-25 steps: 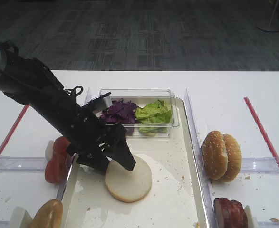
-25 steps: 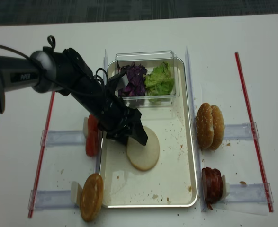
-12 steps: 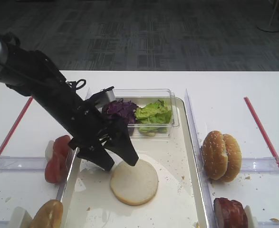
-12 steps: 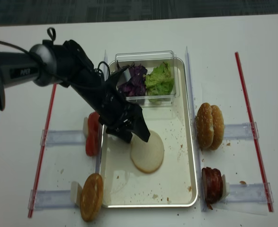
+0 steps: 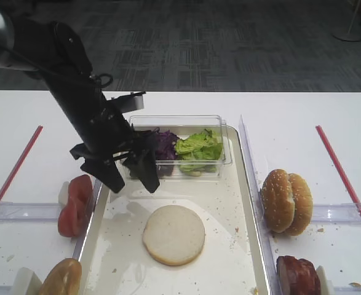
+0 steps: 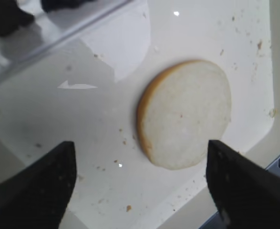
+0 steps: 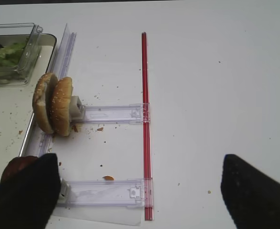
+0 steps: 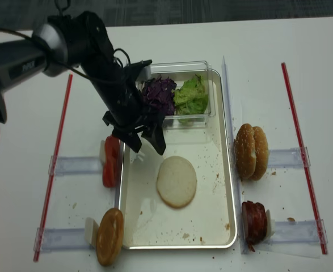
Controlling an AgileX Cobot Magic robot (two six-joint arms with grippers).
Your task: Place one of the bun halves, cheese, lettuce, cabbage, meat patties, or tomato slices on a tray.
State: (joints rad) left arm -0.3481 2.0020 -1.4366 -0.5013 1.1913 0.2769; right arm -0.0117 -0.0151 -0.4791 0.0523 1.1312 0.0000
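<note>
bun half (image 5: 173, 234) flat on tray (image 5: 238, 258) | left gripper (image 5: 128, 180) above, jaws apart, empty

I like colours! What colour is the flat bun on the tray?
Pale cream bun half, golden-brown edge; clearest in the left wrist view.

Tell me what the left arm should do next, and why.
Probably lift clear and back toward the left side. The bun half lies flat on the tray, cut face up, and the left gripper hangs above it with jaws open, holding nothing.
</note>
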